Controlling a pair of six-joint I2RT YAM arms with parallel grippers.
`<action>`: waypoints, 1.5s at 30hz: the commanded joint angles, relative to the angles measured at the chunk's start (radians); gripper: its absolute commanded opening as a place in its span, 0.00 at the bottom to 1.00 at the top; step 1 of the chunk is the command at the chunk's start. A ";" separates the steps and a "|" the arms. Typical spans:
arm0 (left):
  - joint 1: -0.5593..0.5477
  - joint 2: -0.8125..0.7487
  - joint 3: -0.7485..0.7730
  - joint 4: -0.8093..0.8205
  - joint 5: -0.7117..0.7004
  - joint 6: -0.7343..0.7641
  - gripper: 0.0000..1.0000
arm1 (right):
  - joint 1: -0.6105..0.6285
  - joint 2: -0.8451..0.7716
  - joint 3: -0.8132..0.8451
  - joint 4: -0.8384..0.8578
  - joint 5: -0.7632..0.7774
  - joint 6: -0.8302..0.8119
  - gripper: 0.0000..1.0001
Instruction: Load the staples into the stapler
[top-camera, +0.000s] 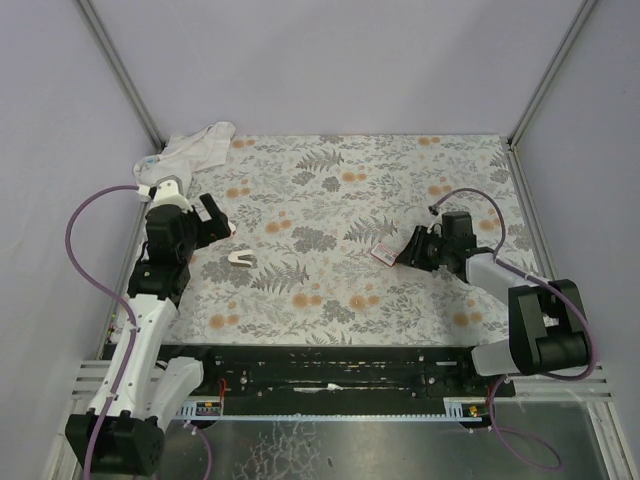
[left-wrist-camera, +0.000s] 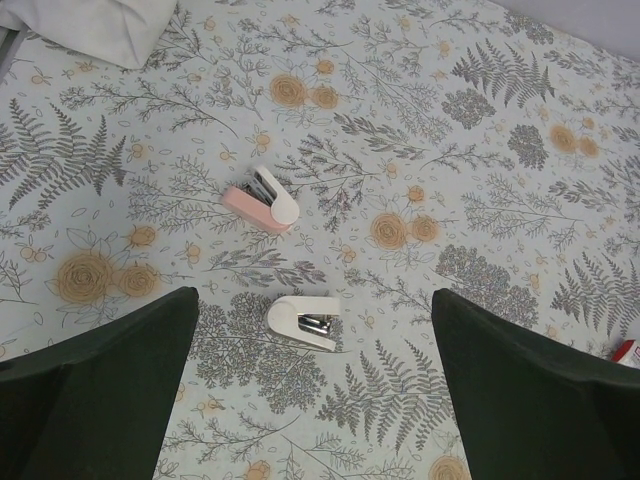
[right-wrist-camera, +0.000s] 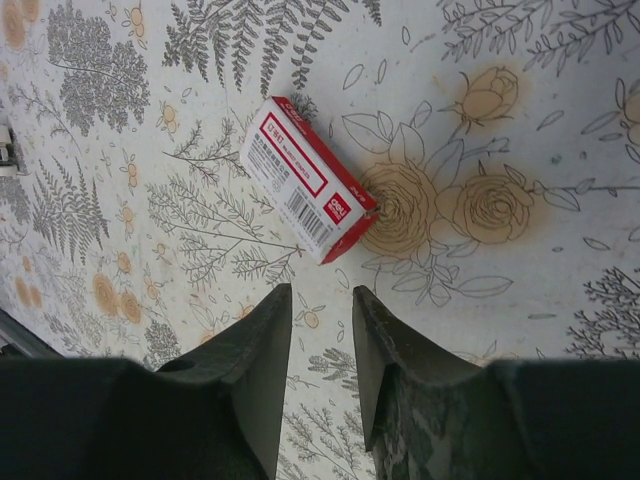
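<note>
The staples box (right-wrist-camera: 306, 184), red and white with a barcode, lies closed and flat on the floral table cover; it also shows in the top view (top-camera: 383, 253). My right gripper (right-wrist-camera: 321, 290) hovers just short of the box's near corner, jaws a narrow gap apart and empty; in the top view the gripper (top-camera: 407, 250) is right of the box. Two staplers each lie opened in a V. In the left wrist view they show as a pink-and-white one (left-wrist-camera: 262, 200) and a white one (left-wrist-camera: 303, 320) with metal inside. My left gripper (left-wrist-camera: 312, 292) is wide open above them, empty.
A crumpled white cloth (top-camera: 195, 150) lies at the back left corner, also in the left wrist view (left-wrist-camera: 85, 25). Grey walls with metal posts close in the table on three sides. A black rail (top-camera: 330, 365) runs along the near edge.
</note>
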 joint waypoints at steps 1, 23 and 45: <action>0.001 0.005 0.004 0.031 0.026 0.005 1.00 | 0.017 0.036 0.057 0.055 -0.043 -0.004 0.37; 0.002 0.047 0.012 0.014 0.022 0.012 1.00 | 0.050 0.244 0.204 0.055 0.016 -0.082 0.35; 0.001 0.102 0.033 0.002 -0.079 -0.016 1.00 | 0.170 0.356 0.427 -0.025 0.086 -0.203 0.46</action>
